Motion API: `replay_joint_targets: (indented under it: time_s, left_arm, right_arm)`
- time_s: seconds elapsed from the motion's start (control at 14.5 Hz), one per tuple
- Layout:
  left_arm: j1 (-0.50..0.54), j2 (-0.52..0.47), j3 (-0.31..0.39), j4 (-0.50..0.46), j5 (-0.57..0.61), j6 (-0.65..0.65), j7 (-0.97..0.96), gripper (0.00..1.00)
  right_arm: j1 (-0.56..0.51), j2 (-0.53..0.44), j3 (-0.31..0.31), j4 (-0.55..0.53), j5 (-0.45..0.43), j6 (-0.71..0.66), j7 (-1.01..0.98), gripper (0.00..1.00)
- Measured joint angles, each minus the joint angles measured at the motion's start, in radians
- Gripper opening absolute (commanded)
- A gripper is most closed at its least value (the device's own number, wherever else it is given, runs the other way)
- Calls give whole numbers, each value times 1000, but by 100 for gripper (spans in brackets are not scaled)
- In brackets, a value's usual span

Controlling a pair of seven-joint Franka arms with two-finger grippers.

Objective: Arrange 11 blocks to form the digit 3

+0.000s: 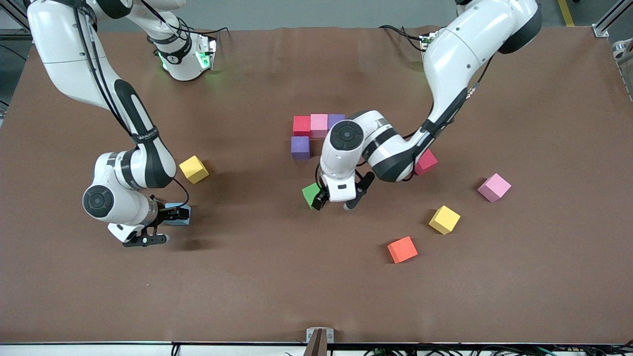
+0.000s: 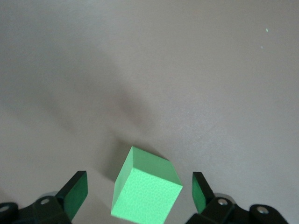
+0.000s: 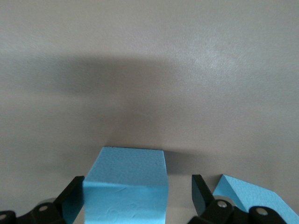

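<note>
A row of red, pink and purple blocks lies mid-table, with another purple block just nearer the camera. My left gripper is open above a green block that rests tilted to the fingers, with a gap on each side. My right gripper is open around a blue block, one finger against its side. A second blue block lies just beside that gripper.
Loose blocks lie toward the left arm's end: dark red, pink, yellow and orange-red. Another yellow block sits beside the right arm's forearm. The brown table stretches bare toward the camera.
</note>
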Motion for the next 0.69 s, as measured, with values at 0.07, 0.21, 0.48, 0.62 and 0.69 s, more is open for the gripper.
replay_joint_targets:
  time_s: [0.07, 0.21, 0.48, 0.62, 0.69]
  left_arm:
    - [-26, 13, 21, 19, 0, 0, 40, 99]
    - [-48, 47, 32, 60, 0, 2, 136, 99]
    - [-51, 97, 32, 87, 0, 37, 232, 99]
    - [-56, 110, 32, 88, 0, 57, 241, 99]
    - [-59, 113, 32, 89, 0, 64, 247, 99]
  right_arm:
    - [-1, 2, 0, -11, 0, 14, -3, 79]
    - [-1, 3, 2, -29, 0, 26, -4, 50]
    - [0, 1, 13, -35, 0, 10, -4, 34]
    - [0, -1, 28, -9, 0, -36, -4, 34]
    - [1, -2, 36, 8, 0, -60, -4, 34]
